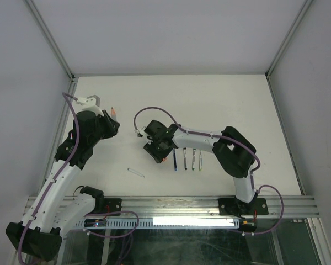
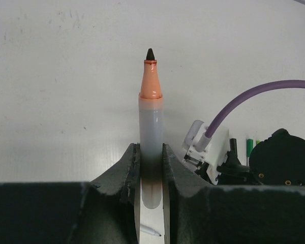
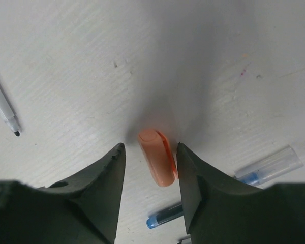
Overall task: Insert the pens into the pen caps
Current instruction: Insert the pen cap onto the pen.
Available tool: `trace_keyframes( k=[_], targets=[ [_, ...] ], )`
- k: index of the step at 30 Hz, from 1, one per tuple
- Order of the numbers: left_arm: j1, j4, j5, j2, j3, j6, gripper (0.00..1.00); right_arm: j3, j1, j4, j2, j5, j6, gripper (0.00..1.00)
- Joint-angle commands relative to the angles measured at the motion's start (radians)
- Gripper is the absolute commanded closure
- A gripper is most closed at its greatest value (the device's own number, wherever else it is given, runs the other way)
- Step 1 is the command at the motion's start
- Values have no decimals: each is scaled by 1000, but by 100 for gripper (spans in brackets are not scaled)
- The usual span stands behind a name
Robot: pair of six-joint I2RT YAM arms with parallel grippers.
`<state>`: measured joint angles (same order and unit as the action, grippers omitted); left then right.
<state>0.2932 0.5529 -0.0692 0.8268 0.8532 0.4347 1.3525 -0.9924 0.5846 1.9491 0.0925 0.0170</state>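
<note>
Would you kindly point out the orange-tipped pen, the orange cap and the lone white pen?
orange-tipped pen [image 2: 150,127], left wrist view, clear barrel.
orange cap [image 3: 156,157], right wrist view, its middle.
lone white pen [image 1: 136,173], top view, mid-barrel.

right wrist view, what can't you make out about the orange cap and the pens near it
- orange cap: whether its right side touches a finger of the right gripper; the finger's edge hides the contact.
- blue-tipped piece and blurred clear barrel: one pen or two; that finger covers the stretch between.
- top view: cap almost wholly under the gripper, too small to read.
</note>
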Motion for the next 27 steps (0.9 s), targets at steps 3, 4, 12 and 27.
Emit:
trace_keyframes(
  k=[3, 4, 12, 27],
  targets=[
    [-4, -43, 11, -37, -5, 9, 100, 77, -36, 73, 55, -79, -55, 60],
    [-5, -41, 11, -42, -6, 8, 100, 80, -41, 82, 60, -88, -54, 63],
    [-5, -40, 24, -36, -21, 16, 100, 31, -45, 38, 13, -103, 25, 89],
    [-4, -213, 195, -10, -71, 42, 100, -290, 61, -334, -410, -65, 362, 100]
  ],
)
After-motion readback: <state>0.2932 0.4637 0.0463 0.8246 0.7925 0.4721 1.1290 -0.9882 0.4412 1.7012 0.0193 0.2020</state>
